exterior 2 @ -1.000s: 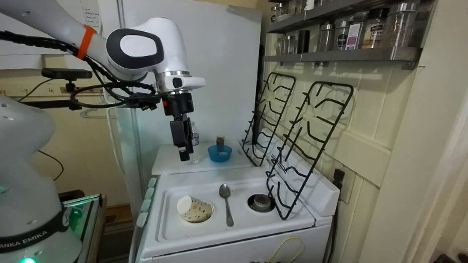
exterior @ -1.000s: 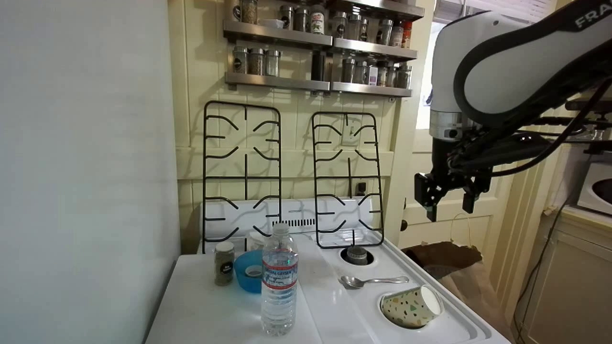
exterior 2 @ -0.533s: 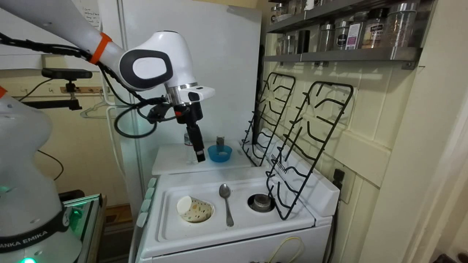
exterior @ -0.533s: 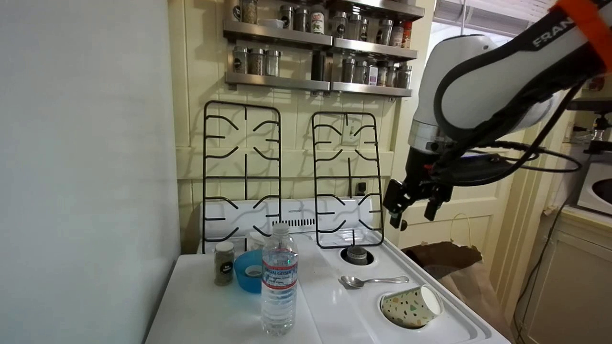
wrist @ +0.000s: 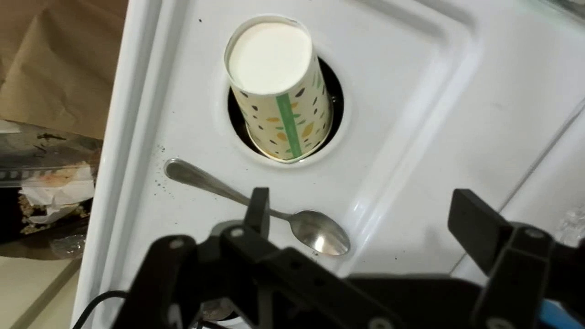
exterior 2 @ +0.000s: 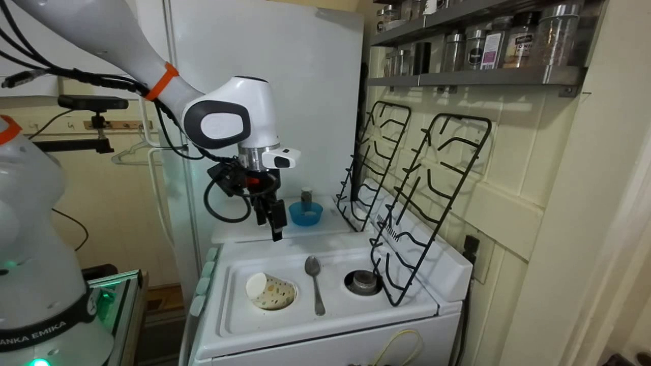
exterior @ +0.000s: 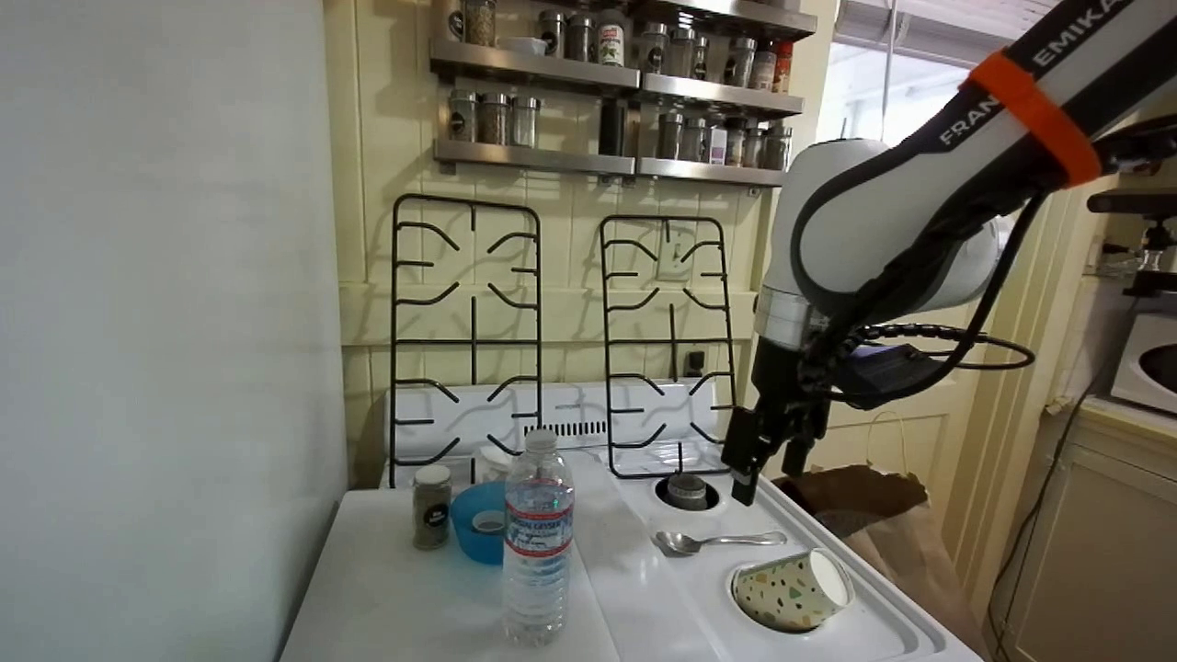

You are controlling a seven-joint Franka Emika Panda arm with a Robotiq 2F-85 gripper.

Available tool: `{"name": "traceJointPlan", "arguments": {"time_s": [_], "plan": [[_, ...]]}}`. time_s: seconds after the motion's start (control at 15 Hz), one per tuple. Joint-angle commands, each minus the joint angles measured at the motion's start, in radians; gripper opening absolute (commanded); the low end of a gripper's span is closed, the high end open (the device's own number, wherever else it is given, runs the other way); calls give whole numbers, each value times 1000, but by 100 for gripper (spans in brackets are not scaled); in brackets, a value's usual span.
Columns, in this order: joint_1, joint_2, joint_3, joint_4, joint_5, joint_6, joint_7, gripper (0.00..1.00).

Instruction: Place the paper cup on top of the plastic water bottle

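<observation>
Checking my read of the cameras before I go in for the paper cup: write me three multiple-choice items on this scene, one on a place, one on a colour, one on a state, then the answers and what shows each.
1. Where is the paper cup relative to the burner opening?
A. Upright beside it
B. Lying flat, well clear of it
C. Tilted, with its lower end in it

2. What colour is the bowl partly hidden by the plastic water bottle in an exterior view?
A. Blue
B. Red
C. Yellow

3. What is the state of the tool?
A. Shut on the paper cup
B. Open
C. Shut, holding nothing

1: C, the wrist view shows the dark opening around its lower end.
2: A, its wall is plainly blue in both exterior views.
3: B, the jaws stand well apart in the wrist view.
</observation>
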Motion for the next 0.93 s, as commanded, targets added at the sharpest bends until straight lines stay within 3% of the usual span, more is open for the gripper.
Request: {"name": "traceJointPlan", "arguments": {"time_s": [0.0, 0.13, 0.2, 0.33, 0.6, 0.8, 0.87], "plan": [[-8, -1, 9, 2, 7, -2, -4, 100], [-18, 8, 21, 4, -12, -6, 24, 100], [-60, 28, 55, 4, -73, -39, 117, 100], [-89, 46, 71, 3, -127, -121, 165, 100], [-126, 107, 55, -2, -183, -194, 218, 100], [-178, 135, 44, -2, -276, -142, 313, 100], [-143, 118, 38, -1, -218, -169, 246, 100]]}}
